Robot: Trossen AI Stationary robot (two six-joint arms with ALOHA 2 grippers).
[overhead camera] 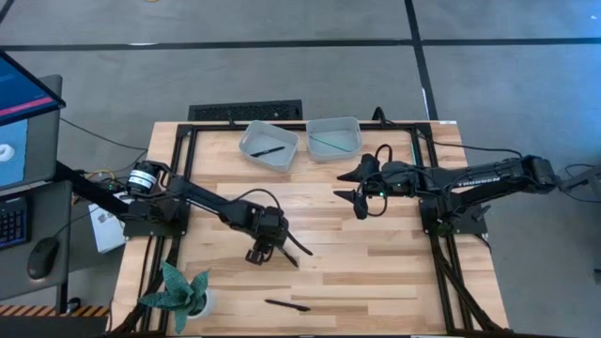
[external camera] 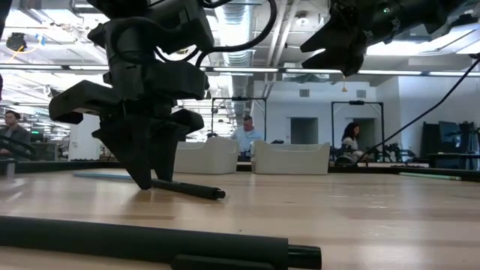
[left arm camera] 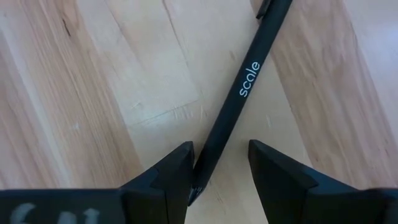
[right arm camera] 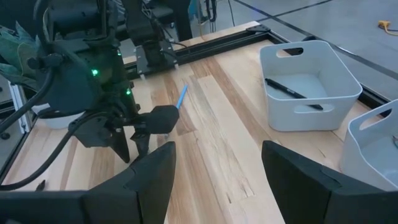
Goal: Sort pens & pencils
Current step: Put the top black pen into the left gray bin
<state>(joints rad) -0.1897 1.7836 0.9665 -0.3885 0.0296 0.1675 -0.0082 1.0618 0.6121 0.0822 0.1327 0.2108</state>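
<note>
The left tool (overhead camera: pixel 259 253) is lowered to the counter (overhead camera: pixel 376 263), its fingers spread astride one end of a black pen (left arm camera: pixel 239 99), not pinching it. The right tool (overhead camera: pixel 355 184) is held spread above the counter near two bins (overhead camera: pixel 269 144). Another black pen (overhead camera: pixel 287 304) lies by the front edge.

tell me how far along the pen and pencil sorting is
Done: one black stick lies in the left bin, one teal stick in the right bin. In hand: the left claw is down at the table, fingers either side of a black pen marked "scale", not visibly clamped. Left: another black stick near the front edge. The right claw waits open, empty.
</note>
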